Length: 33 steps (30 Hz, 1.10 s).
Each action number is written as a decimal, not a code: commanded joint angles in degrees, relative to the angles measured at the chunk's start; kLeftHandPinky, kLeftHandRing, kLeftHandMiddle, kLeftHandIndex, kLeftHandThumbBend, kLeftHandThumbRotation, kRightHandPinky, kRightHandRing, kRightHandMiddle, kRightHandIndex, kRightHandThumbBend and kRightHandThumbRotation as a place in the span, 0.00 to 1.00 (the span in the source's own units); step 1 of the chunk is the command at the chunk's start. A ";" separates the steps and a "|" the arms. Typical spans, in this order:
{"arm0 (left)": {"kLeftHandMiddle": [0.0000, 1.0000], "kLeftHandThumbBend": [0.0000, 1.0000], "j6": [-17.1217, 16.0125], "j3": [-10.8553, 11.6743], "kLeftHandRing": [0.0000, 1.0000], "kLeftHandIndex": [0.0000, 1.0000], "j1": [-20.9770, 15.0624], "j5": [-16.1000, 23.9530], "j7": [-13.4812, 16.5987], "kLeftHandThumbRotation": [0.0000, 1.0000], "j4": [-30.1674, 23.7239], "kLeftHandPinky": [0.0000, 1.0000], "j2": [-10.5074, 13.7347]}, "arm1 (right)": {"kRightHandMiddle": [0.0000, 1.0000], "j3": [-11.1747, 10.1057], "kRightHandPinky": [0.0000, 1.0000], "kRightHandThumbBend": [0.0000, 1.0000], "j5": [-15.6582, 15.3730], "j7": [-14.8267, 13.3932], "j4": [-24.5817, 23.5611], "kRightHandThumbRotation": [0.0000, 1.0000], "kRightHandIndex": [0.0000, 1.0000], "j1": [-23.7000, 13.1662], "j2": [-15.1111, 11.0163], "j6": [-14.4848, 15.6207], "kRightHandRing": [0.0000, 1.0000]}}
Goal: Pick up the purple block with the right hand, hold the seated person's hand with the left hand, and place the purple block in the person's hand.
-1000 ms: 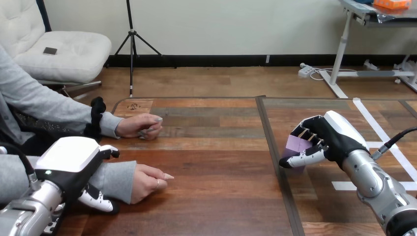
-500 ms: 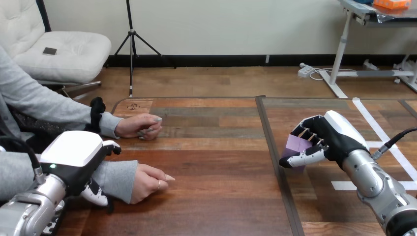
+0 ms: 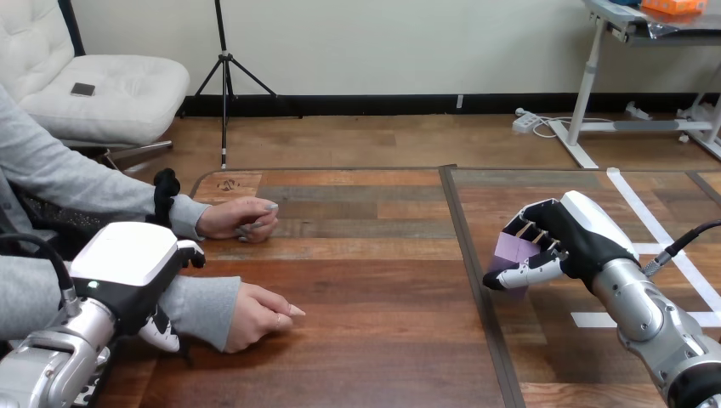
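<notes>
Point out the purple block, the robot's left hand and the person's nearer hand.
Purple rectangular block (image 3: pixel 513 252): head view, its exposed front face.
Black-and-white robot left hand (image 3: pixel 127 265): head view, its white back shell.
Person's nearer hand (image 3: pixel 259 310): head view, its back.

1 purple block (image 3: pixel 513 252); 2 robot hands: left hand (image 3: pixel 127 272) & right hand (image 3: pixel 568 231); 2 hands of the person: person's far hand (image 3: pixel 239 218) & person's near hand (image 3: pixel 258 315); 1 table (image 3: pixel 366 255)
</notes>
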 commanded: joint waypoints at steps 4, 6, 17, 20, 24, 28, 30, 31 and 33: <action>0.71 0.98 0.50 -1.44 0.72 0.69 -3.13 0.82 3.04 0.01 1.84 0.73 0.98 | 0.49 -1.33 0.41 0.70 0.87 -0.84 -2.72 0.00 0.50 -4.33 -1.60 -1.29 0.46; 0.70 0.98 0.64 -1.71 0.71 0.68 -3.27 0.96 3.07 0.01 1.94 0.71 0.96 | 0.49 -1.30 0.41 0.70 0.80 -0.97 -2.79 0.00 0.50 -4.32 -1.55 -1.13 0.46; 0.58 0.95 1.05 -3.22 0.55 0.60 -3.34 1.10 3.37 0.00 2.20 0.48 0.55 | 0.49 -1.27 0.41 0.71 0.68 -1.45 -2.97 0.00 0.50 -4.12 -1.47 -1.25 0.46; 0.55 0.95 0.52 -3.78 0.51 0.57 -3.53 1.28 4.44 0.00 3.26 0.43 0.41 | 0.49 -1.30 0.41 0.71 0.70 -1.62 -3.02 0.00 0.49 -4.03 -1.48 -1.48 0.46; 0.50 0.95 0.29 -4.21 0.45 0.53 -3.47 1.21 5.67 0.00 3.73 0.37 0.06 | 0.49 -1.36 0.41 0.71 0.80 -1.46 -2.99 0.00 0.49 -4.07 -1.49 -1.39 0.46; 0.45 0.93 -0.29 -4.57 0.40 0.49 -3.64 0.60 6.28 0.00 4.57 0.33 -0.15 | 0.49 -1.58 0.41 0.71 1.12 -1.03 -2.87 0.00 0.49 -4.19 -1.44 -1.07 0.46; 0.44 0.93 -0.63 -4.63 0.39 0.47 -3.66 0.15 6.61 0.00 4.97 0.32 -0.29 | 0.49 -1.67 0.41 0.71 1.24 -0.89 -2.81 0.00 0.49 -4.23 -1.43 -0.96 0.46; 0.44 0.92 -0.75 -4.61 0.38 0.47 -3.66 -0.07 6.74 0.00 5.13 0.31 -0.38 | 0.49 -1.70 0.42 0.70 1.27 -0.87 -2.79 0.00 0.49 -4.23 -1.43 -0.96 0.46; 0.43 0.92 -1.36 -4.61 0.37 0.46 -3.66 -0.40 7.42 0.00 5.51 0.30 -0.47 | 0.49 -1.68 0.42 0.70 1.26 -0.90 -2.77 0.00 0.49 -4.23 -1.47 -1.02 0.47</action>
